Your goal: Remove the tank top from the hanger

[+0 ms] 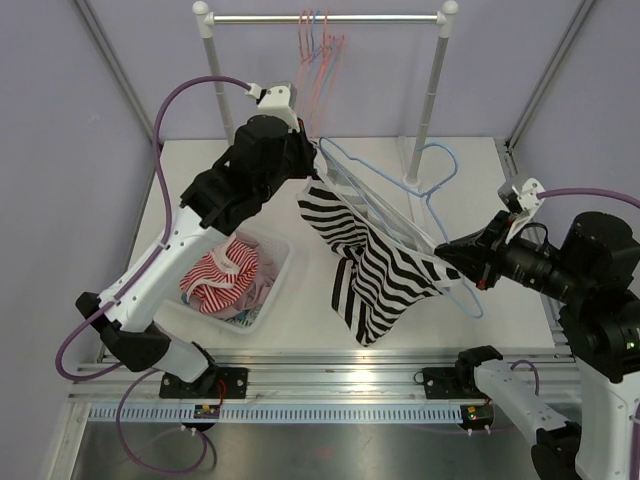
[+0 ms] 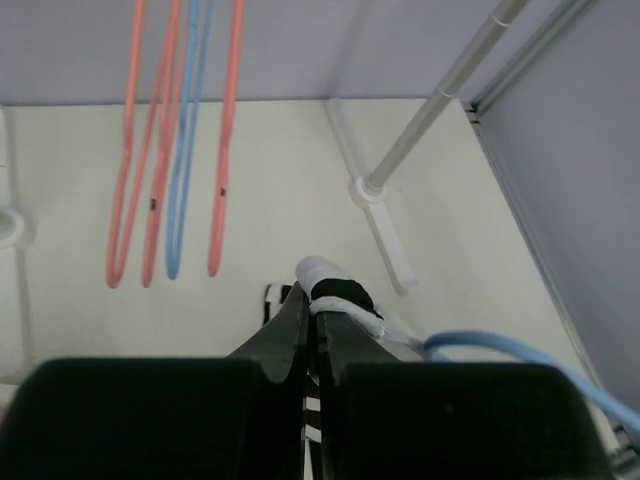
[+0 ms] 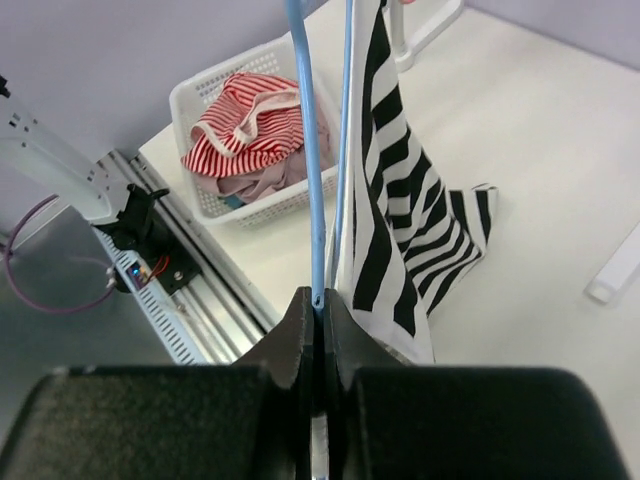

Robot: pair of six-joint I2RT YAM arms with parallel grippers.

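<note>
Striped tank top, one hanger, left claw, right claw clamped.

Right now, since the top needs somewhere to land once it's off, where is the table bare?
Bare table lies far right, between the rack foot and the right edge, and near front, right of the tank top. The left holds the basket; the middle is crowded by the hanger.

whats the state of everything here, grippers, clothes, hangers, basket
left gripper: shut on the tank top's upper end, as far as it shows
right gripper: shut on the blue hanger
tank top: on the blue hanger, lower end resting on the table
blue hanger: off the rail, held tilted
basket: holding red striped clothes
rail hangers: hanging bare
</note>
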